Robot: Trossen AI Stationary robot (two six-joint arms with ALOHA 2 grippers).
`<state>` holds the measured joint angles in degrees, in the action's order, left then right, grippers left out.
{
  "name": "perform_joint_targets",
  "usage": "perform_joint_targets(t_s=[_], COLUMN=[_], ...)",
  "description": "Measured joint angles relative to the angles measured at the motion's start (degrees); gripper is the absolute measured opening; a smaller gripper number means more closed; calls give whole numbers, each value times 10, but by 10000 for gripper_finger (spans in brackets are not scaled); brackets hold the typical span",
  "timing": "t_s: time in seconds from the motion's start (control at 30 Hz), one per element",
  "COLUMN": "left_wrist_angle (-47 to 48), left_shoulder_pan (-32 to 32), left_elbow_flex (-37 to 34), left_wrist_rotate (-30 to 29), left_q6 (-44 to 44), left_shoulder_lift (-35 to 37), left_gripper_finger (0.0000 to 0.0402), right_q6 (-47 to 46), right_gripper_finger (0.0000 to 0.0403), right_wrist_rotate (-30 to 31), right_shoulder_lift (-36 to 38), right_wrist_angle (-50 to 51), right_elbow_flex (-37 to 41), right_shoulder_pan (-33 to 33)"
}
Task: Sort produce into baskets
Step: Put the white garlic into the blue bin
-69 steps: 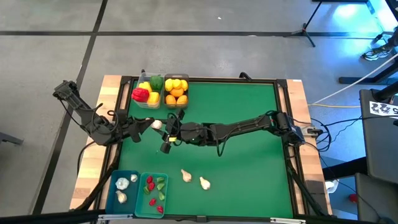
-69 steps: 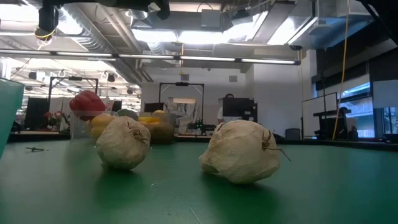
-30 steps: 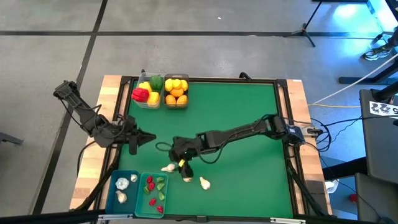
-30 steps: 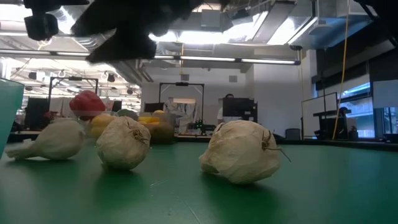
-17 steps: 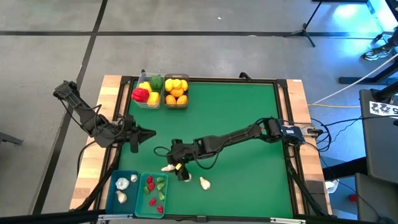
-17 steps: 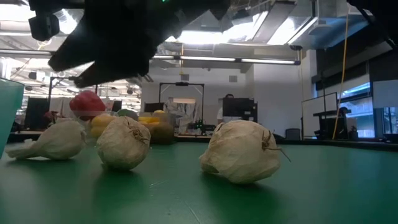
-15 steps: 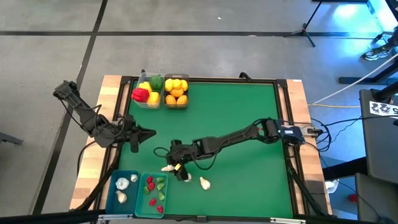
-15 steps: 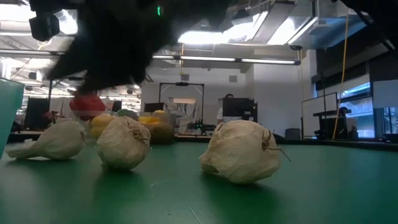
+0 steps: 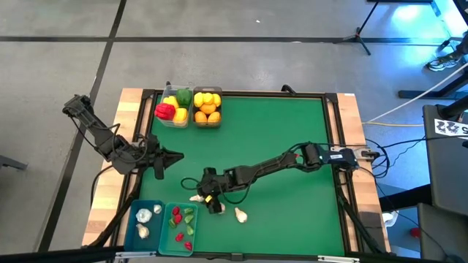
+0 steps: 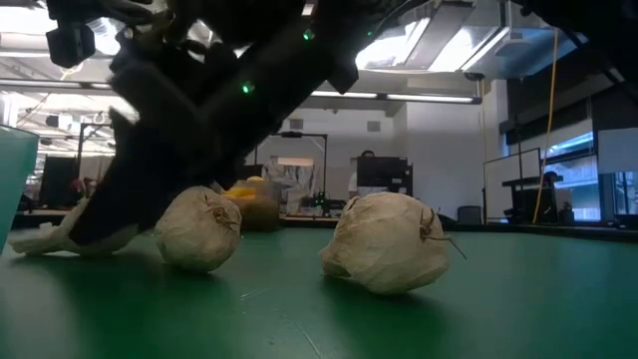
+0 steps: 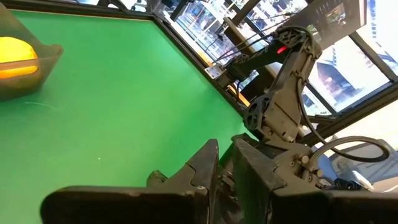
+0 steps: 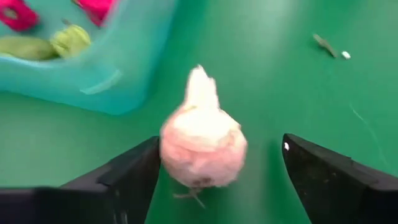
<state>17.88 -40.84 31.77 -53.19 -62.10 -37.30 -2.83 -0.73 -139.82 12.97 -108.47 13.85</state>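
Observation:
A white garlic bulb (image 12: 202,146) lies on the green mat beside the teal basket of chilies (image 12: 93,81). My right gripper (image 12: 221,146) is open and low over it, one finger on each side; I cannot tell whether they touch it. From above, this gripper (image 9: 207,199) covers part of the bulb (image 9: 196,198). Two more garlic bulbs (image 10: 199,229) (image 10: 389,244) rest on the mat nearby. My left gripper (image 9: 178,155) is shut and hovers near the table's left side, holding nothing.
A teal basket with garlic (image 9: 133,219) stands next to the chili basket (image 9: 168,219) at the near left. Two clear baskets at the far edge hold peppers (image 9: 173,107) and lemons with oranges (image 9: 207,106). Bare green mat spreads to the right.
My right gripper has come down and toward the table's near edge, onto the garlic bulb beside the chili basket, its fingers staying apart. In the low view its dark body now hides most of that bulb. That bulb was not there before; the other two have not moved.

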Motion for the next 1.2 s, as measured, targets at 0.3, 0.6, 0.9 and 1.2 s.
perform_joint_targets(t_s=[0.3, 0.6, 0.9, 1.2], left_wrist_angle=[0, 2, 3, -49], left_shoulder_pan=[0, 0, 0, 0], left_elbow_flex=[0, 0, 0, 0], left_wrist_rotate=[0, 0, 0, -1], left_q6=[3, 5, 5, 46], left_shoulder_lift=[0, 0, 0, 1], left_gripper_finger=[45, 45, 45, 79], right_q6=[-3, -11, -14, -14], right_gripper_finger=[273, 177, 134, 138], right_wrist_rotate=[12, -3, 1, 3], right_shoulder_lift=[-1, -1, 21, 94], right_wrist_angle=[-26, -25, -18, 44], right_elbow_flex=[0, 0, 0, 0], right_shoulder_pan=[-3, -4, -12, -56])
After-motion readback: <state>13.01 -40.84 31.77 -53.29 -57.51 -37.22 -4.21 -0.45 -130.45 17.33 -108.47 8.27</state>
